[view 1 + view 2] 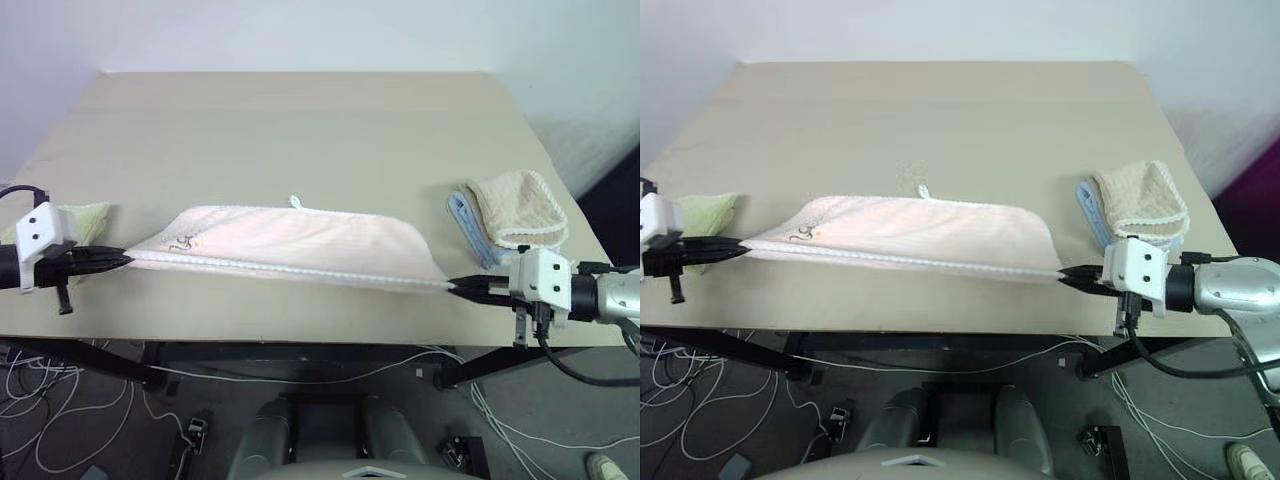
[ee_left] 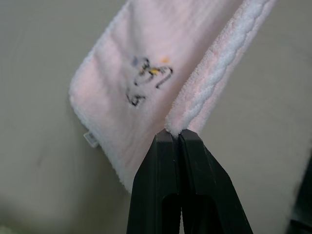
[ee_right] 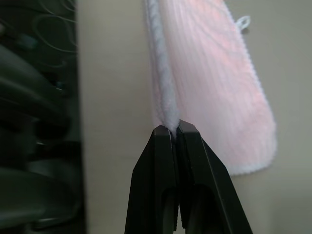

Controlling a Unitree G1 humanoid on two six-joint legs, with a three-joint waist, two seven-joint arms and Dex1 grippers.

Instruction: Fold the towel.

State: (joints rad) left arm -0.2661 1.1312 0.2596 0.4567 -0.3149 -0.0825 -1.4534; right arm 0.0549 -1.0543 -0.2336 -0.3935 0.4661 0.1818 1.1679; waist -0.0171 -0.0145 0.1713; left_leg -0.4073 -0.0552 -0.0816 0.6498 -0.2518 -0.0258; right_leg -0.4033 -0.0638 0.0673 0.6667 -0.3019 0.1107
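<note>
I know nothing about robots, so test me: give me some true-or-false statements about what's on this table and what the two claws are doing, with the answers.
1. Both grippers are shut on the pink towel. True: the left gripper and right gripper each pinch a corner.
2. The pink towel lies flat and spread open. False: its near edge is lifted off the table, stretched between the grippers.
3. A folded cream cloth sits on a blue cloth on the right side of the table. True.
4. The green cloth lies beside the cream one. False: it is at the left edge.
5. The pink towel is plain. False: a small dark embroidered mark is near its left end.
</note>
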